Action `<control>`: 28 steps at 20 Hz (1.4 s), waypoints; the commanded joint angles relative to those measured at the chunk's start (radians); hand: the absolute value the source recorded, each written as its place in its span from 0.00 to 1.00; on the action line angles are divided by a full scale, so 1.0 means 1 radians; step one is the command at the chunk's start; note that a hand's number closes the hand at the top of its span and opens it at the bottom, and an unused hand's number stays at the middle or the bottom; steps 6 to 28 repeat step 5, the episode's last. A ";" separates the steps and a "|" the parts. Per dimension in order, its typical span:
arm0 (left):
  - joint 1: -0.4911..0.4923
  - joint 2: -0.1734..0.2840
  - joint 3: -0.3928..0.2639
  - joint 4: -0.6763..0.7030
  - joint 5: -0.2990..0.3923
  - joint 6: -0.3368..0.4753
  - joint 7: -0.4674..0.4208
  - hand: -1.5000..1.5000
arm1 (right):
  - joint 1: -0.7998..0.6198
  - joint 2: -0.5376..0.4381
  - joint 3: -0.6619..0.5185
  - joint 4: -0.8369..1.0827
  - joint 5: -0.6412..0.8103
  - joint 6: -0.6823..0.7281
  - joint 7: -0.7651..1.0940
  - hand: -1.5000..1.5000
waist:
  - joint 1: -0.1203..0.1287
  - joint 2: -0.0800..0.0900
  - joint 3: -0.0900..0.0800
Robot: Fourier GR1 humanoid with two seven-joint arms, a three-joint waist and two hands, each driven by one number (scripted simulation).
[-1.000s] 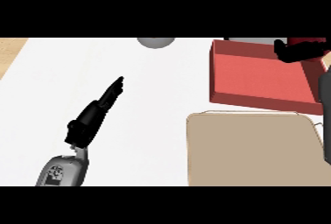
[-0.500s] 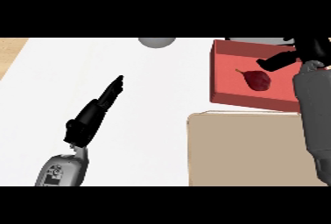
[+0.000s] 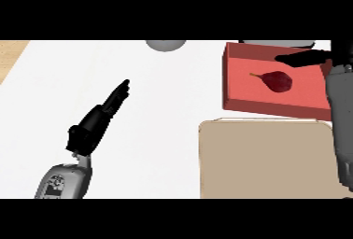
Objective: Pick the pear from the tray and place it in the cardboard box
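The big white surface (image 3: 138, 140) holds a tan tray, and past it sits a red cardboard box. The right hand (image 3: 307, 58) has let go of the pear in the box, and now it hovers just above the far side, with the tray back toward its arm. I cannot tell how its fingers are set. The dark red pear (image 3: 278, 80) lies in the box, just under that hand, so the placing looks done. The left hand (image 3: 103, 116) rests with its fingers straight, well apart from the pear.
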 commanded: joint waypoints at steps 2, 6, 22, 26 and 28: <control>-0.025 -0.020 0.005 0.016 -0.013 0.033 0.002 0.50 | 0.003 -0.018 -0.160 -0.005 -0.206 -0.004 -0.115 0.00 | -0.011 -0.001 0.000; 0.013 -0.010 -0.017 -0.021 -0.010 0.003 0.001 0.50 | -0.040 -0.076 -0.233 0.078 -0.277 -0.014 -0.135 0.00 | 0.011 0.002 0.000; 0.013 -0.010 -0.017 -0.021 -0.010 0.003 0.001 0.50 | -0.040 -0.076 -0.233 0.078 -0.277 -0.014 -0.135 0.00 | 0.011 0.002 0.000; 0.013 -0.010 -0.017 -0.021 -0.010 0.003 0.001 0.50 | -0.040 -0.076 -0.233 0.078 -0.277 -0.014 -0.135 0.00 | 0.011 0.002 0.000; 0.013 -0.010 -0.017 -0.021 -0.010 0.003 0.001 0.50 | -0.040 -0.076 -0.233 0.078 -0.277 -0.014 -0.135 0.00 | 0.011 0.002 0.000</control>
